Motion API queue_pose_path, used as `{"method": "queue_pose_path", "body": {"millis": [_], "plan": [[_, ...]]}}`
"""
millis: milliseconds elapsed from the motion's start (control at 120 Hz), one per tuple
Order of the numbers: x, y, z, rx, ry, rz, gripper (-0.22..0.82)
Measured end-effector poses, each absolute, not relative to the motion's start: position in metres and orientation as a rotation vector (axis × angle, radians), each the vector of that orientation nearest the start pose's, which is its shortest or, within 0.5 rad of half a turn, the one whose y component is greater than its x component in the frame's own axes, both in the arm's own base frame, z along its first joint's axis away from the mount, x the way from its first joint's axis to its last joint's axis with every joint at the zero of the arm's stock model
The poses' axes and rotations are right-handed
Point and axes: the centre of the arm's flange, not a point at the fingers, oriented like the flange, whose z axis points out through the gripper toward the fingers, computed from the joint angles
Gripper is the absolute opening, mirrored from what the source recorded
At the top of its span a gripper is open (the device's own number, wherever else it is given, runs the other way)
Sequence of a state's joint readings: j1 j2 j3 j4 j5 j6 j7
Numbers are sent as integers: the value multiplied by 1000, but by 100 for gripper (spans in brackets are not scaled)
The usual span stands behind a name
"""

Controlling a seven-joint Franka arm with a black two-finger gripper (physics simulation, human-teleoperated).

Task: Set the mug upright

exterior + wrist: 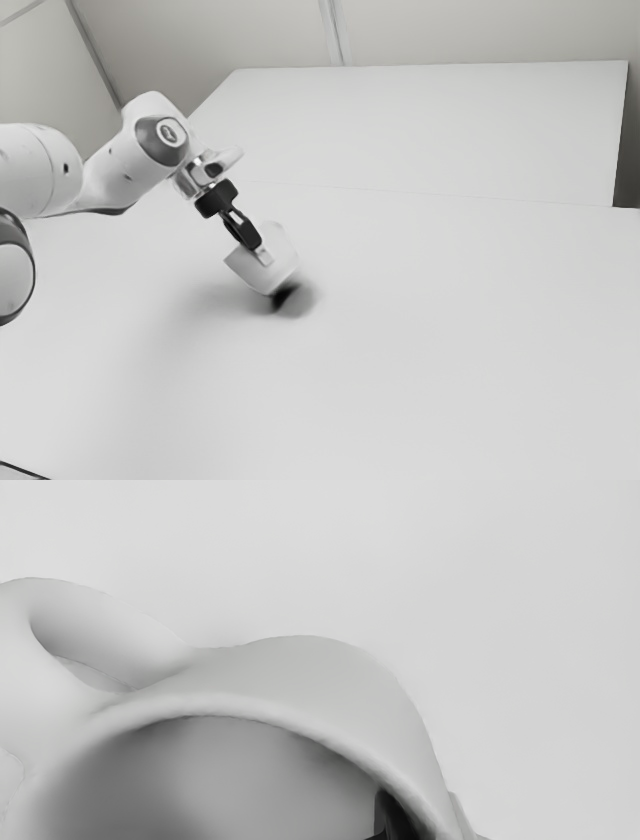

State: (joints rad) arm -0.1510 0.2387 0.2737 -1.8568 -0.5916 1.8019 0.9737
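Well, the plain white mug with a rounded body point(275, 270) is in the grasp of the black two-finger claw point(260, 249), which is closed on one side of its wall. In the wrist view a dark finger point(400, 822) reaches inside the mug, close against the inner wall, and the pale tip of the other finger point(462, 815) shows just outside that same wall, so the wall is pinched between the two. The mug is tilted, not upright: in the exterior view its open mouth faces up and back toward the claw, while its base points down toward the exterior view's right. Its smooth, thick, pale rim point(225, 705) curves around the shaded grey hollow point(225, 775), and the looped white handle point(115, 615) stands out from the outside of the body, well apart from the pinched part of the wall. The mug is over the broad, pale, smooth surface point(420, 350), and a small dark shadow point(287, 297) lies right by its lowest corner, with a softer grey shade spreading around it; whether that corner touches the surface I cannot tell. The white arm with grey joint covers point(110, 180) comes in from the exterior view's left and slants down to the claw. Beyond the mug, farther back, is a wide, pale, flat panel point(420, 125), with light walls point(220, 35) behind it
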Motion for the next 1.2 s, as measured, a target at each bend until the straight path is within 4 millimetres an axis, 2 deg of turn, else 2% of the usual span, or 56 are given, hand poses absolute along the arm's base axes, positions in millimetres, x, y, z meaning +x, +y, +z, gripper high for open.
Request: {"method": "queue_pose_path", "body": {"millis": [233, 433, 533, 692, 900, 1075, 1200], "plan": [[559, -16, 403, 2659, -1130, 73, -17], [546, -47, 388, 2733, -1399, 88, -17], [539, -53, 377, 2746, -1464, 90, -17], [521, -57, 372, 2754, -1513, 102, -17], [517, -61, 363, 2758, -1540, 92, -17], [517, -64, 362, 2748, -1545, 88, 21], [516, -65, 364, 2741, -1552, 88, 39]]}}
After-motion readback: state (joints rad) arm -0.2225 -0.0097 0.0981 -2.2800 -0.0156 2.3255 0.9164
